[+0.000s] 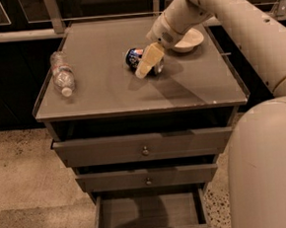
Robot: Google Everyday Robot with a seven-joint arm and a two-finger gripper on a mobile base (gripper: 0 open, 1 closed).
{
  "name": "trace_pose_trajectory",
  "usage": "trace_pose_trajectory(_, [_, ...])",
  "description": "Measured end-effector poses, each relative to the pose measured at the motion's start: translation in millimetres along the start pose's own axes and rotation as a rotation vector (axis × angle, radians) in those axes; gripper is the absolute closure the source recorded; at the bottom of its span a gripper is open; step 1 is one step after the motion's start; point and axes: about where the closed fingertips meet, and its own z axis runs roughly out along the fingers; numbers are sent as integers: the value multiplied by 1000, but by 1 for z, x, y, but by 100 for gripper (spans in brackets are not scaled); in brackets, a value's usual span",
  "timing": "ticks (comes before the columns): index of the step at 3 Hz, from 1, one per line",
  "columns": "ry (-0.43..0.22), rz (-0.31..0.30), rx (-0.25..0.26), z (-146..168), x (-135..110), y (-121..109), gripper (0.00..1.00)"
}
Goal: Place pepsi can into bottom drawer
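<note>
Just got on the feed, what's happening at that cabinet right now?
The robot's arm reaches over the cabinet top, with its gripper down at the pepsi can, which lies on its side near the middle. The bottom drawer is pulled open below, and the can is not yet in it. A water bottle lies on the left and a white bowl sits behind the arm.

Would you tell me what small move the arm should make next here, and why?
Probably secure a grip on the pepsi can before any lift. The hand is right at the can, which lies on its side on the cabinet top, and the bottom drawer stands open below. I cannot tell whether the can is already gripped.
</note>
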Motion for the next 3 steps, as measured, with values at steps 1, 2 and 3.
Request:
trace_pose_trajectory(1, [17,42,-21,19,15,-6,0])
trace_pose_trajectory(2, [42,59,-61,38,28,-4,17])
trace_pose_trajectory(3, [43,60,-64,39,29,-4,42])
